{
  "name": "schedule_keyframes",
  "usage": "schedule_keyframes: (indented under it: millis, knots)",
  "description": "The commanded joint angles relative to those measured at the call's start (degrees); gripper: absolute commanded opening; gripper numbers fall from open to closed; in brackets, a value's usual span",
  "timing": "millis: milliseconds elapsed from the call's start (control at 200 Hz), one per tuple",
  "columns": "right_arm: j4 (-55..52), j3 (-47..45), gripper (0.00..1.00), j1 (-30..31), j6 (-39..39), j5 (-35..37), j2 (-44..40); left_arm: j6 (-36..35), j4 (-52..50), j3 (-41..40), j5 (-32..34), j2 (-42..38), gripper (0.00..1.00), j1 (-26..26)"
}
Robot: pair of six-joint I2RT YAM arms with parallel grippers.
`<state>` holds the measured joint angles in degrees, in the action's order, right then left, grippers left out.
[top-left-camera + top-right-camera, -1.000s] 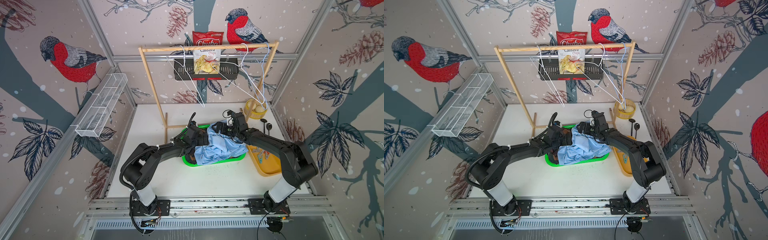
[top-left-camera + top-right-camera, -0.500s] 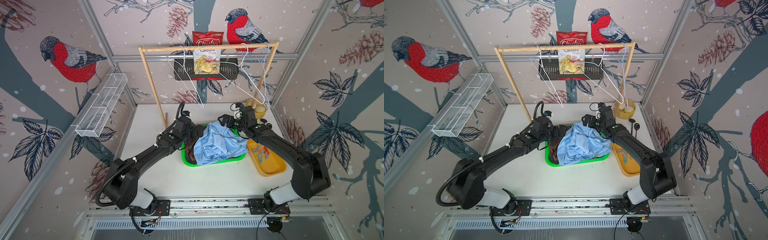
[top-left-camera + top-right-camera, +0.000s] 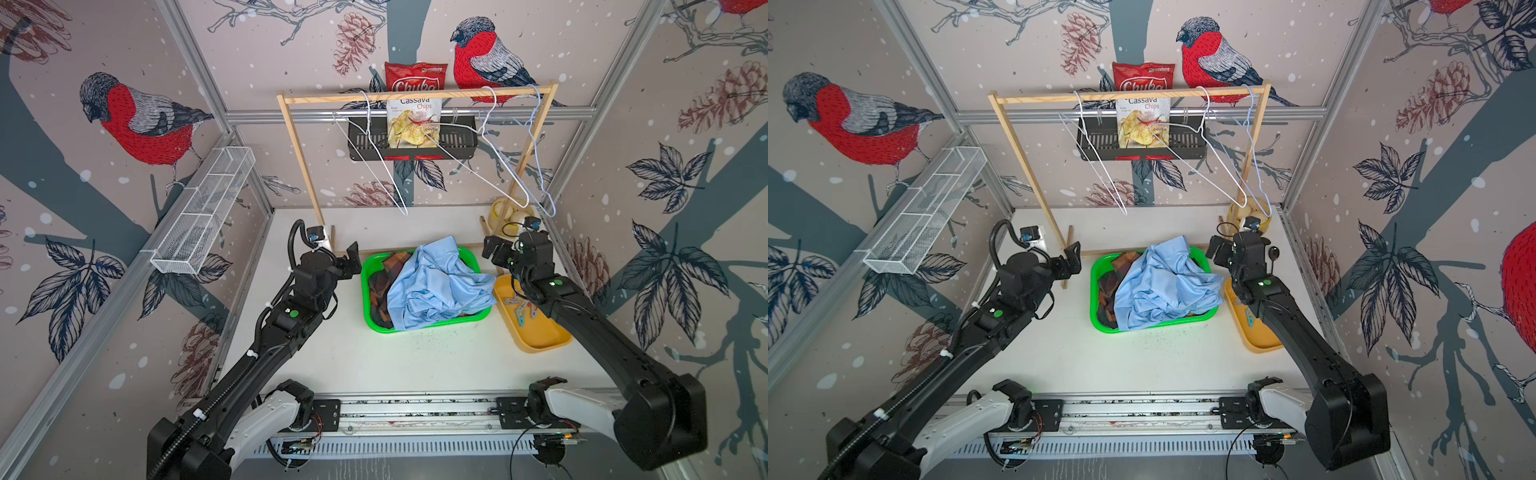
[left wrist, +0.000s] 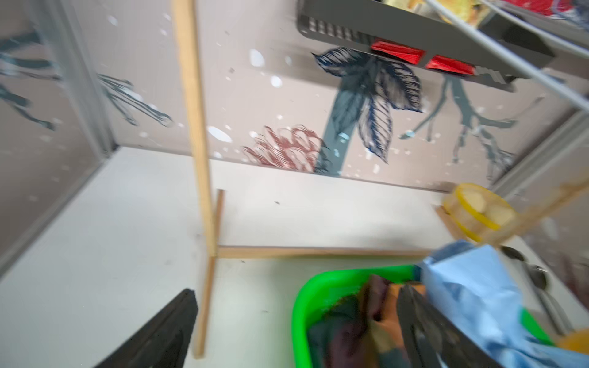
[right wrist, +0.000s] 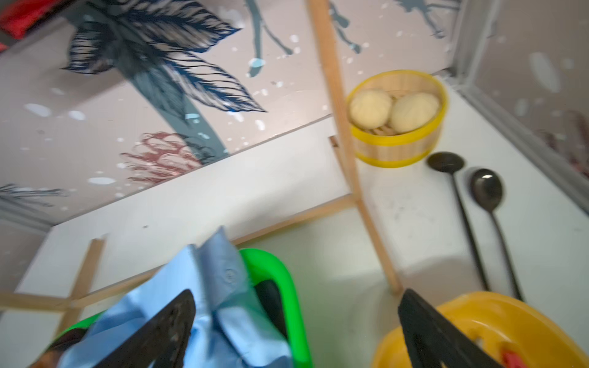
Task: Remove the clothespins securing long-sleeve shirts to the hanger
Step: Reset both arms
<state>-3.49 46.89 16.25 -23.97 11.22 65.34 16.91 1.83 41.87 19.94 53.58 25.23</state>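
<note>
The left claw is spread wide with nothing in it, raised just beside the left rim of the green tray. The right claw is equally spread and empty, raised near the far end of the yellow tray. Both wrist views are smeared with blur, and each shows only the dark fingers at its edge.

A crumpled light blue shirt fills the green tray and spills over its near rim. It covers most of a dark plaid shirt, and anything under them is hidden.

The clothespins lie in the yellow tray, partly hidden by the right arm. A teal one and a red one can be made out.

Behind, three bare wire hangers hang from the wooden rack. Its right post partly blocks a steamer of buns, and two dark spoons lie on the white surface.
</note>
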Motion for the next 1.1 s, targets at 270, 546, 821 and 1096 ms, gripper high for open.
schedule_keyframes:
  millis: [270, 546, 821, 1096]
  knots:
    - [24.01, -16.28, 1.0, -8.66, 1.88, 5.9, -2.22, -6.88, 23.82, -14.96, 14.14, 8.21, 0.96, -12.7]
    - [39.87, -25.42, 1.0, -9.47, 11.21, 9.78, -2.43, -12.95, 39.45, -17.07, 13.46, 19.84, 0.96, -14.6]
    - [52.69, -31.85, 1.0, -10.98, 16.1, 9.86, -1.06, -12.79, 65.16, -28.17, 9.05, 28.38, 0.97, -19.28]
    - [70.17, -36.31, 1.0, -12.75, 20.52, 2.83, 11.01, -15.09, 71.69, -28.72, 4.2, 34.63, 0.99, -19.52]
